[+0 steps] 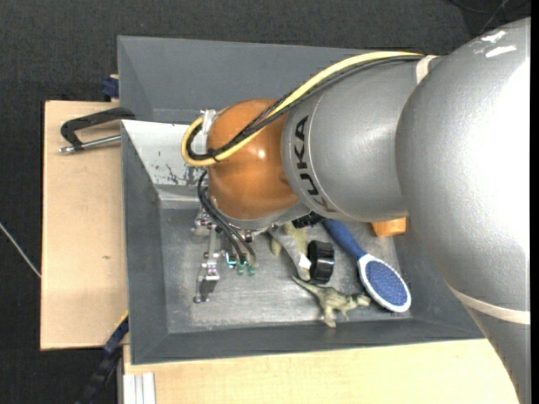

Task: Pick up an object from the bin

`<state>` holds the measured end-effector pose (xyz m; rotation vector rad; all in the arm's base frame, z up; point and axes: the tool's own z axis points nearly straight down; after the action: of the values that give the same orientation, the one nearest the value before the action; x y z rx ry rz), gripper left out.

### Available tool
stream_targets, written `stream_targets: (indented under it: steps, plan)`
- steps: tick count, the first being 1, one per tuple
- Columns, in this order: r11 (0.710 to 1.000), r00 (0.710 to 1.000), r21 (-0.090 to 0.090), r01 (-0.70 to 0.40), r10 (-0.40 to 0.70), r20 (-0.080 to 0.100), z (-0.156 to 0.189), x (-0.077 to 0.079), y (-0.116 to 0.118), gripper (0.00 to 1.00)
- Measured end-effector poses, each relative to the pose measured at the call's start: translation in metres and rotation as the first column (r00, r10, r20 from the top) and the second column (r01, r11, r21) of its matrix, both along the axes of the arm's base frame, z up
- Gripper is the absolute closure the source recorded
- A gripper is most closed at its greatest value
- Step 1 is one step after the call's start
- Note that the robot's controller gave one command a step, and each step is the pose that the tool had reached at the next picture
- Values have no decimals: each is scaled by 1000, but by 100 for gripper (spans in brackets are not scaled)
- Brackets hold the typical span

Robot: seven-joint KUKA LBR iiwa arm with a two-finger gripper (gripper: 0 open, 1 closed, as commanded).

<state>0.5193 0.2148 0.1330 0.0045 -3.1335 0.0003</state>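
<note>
My gripper (223,274) hangs below the orange wrist cover, low over the bare left part of the bin floor. Its two fingers stand apart, open, with only grey floor between them. Nearest on the right lies a black cylinder-shaped piece (320,261) beside a pale clear wrapper (289,244). An olive toy lizard (338,305) lies near the front wall. Right of that rests a blue brush (386,284) with a white-rimmed oval head, its handle running up under the arm.
An orange block (389,225) peeks out from under the arm at the right wall. The arm and its cover hide the back and middle of the bin.
</note>
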Motion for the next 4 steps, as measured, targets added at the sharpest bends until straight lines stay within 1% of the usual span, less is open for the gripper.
stream_targets:
  steps: [1,2,3,4]
  plan:
    - [977,977,5,212,-212,11,-61,14,-46,0]
    - [999,998,4,-53,53,18,-60,19,-10,0]
    - [998,998,4,-57,57,21,-59,52,-61,0]
    - [1000,1000,-1,-8,8,11,-57,39,-143,0]
